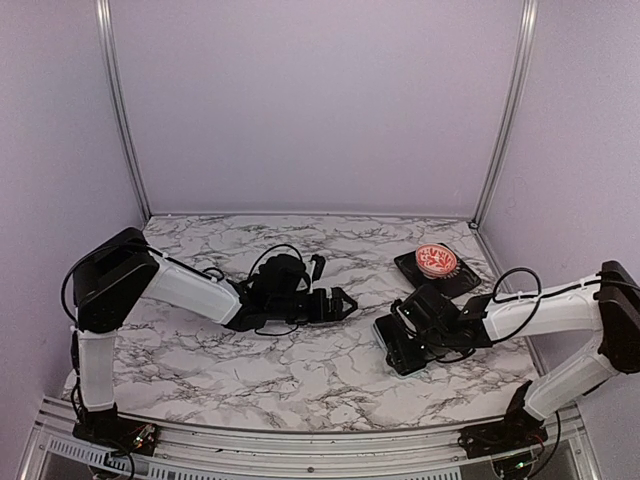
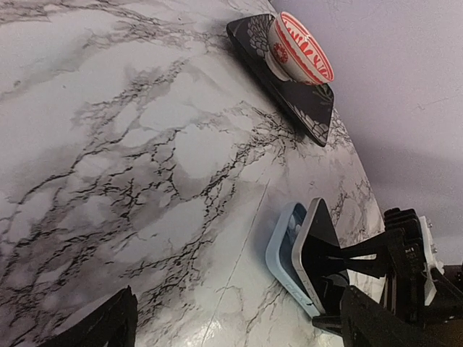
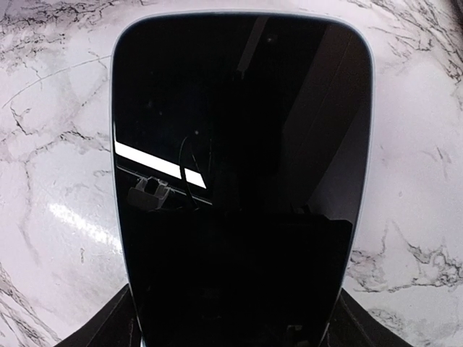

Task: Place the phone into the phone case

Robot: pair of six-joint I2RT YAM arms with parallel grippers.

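Phone point(image 2: 320, 238) tilted half into phone case point(image 2: 279, 253) (not seated); right pincer point(image 1: 408, 333) clamped on it, left pincer point(image 1: 347, 302) apart.

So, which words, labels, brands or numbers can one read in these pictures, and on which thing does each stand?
No text can be read in any view.
Bowl: a red pattern only, no letters.
Phone: dark screen, only reflections.
Case: plain, no print showing.
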